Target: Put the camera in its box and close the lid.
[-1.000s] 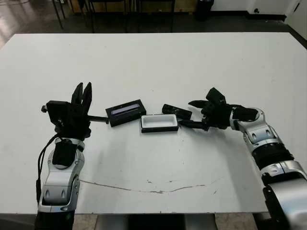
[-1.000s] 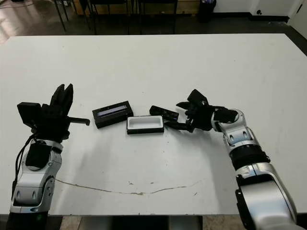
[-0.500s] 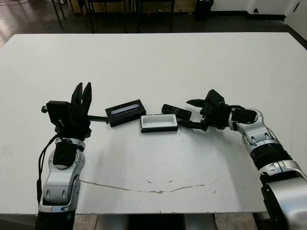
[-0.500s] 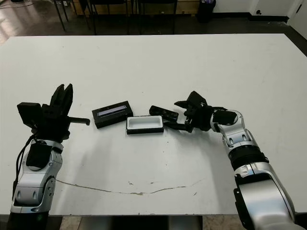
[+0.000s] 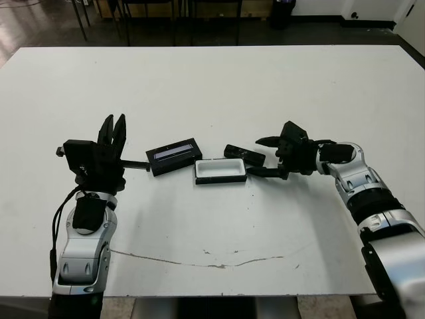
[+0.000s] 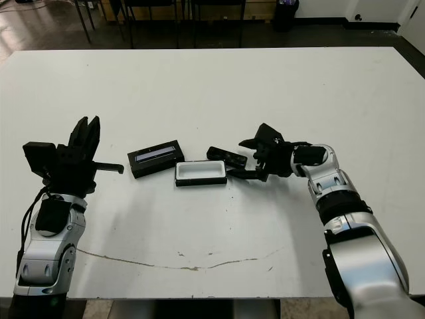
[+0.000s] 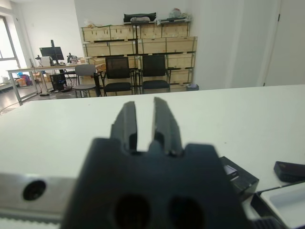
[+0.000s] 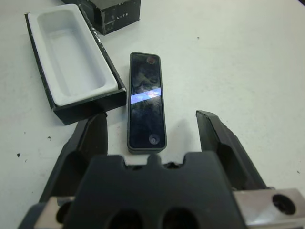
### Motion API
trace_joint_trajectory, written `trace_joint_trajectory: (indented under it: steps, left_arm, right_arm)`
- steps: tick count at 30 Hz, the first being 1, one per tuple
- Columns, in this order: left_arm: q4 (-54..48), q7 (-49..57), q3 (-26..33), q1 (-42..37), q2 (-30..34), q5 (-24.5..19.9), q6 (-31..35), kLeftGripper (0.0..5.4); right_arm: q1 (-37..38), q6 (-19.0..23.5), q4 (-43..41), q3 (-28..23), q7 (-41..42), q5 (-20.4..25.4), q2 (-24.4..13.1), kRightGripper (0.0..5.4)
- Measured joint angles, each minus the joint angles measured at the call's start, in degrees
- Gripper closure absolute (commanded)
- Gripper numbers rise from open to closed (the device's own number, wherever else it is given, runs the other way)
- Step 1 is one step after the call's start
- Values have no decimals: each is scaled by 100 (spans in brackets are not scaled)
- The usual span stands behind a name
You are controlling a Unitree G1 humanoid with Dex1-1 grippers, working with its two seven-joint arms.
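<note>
Closing in with right hand [image 8: 155,131] spread wide around camera [image 8: 147,101], ungrasped — next, pinch and lift toward box [image 8: 71,57].

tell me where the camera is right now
The camera lies flat on the table near its middle, just behind the right end of the open box, with the open right gripper closing in from the right.

Silver jointed forearms with black bands; black jaws; a black cable loops beside the left forearm [image 5: 83,252]
</note>
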Motion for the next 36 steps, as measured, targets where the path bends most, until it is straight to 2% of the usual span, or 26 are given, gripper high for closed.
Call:
trace_joint_trajectory:
  steps: [7, 18, 36]
  left_arm:
    - [-83, -7, 47, 25, 4, -52, 88, 540]
    - [-86, -88, 106, 43, 23, -54, 95, 540]
    - [-146, -168, 187, 61, 91, -155, 188, 540]
  right_arm:
    - [-127, -113, 384, 36, -26, -2, 45, 214]
    - [-48, -534, 556, 69, -173, -4, 52, 214]
    - [-78, -543, 764, -40, -108, 42, 71, 214]
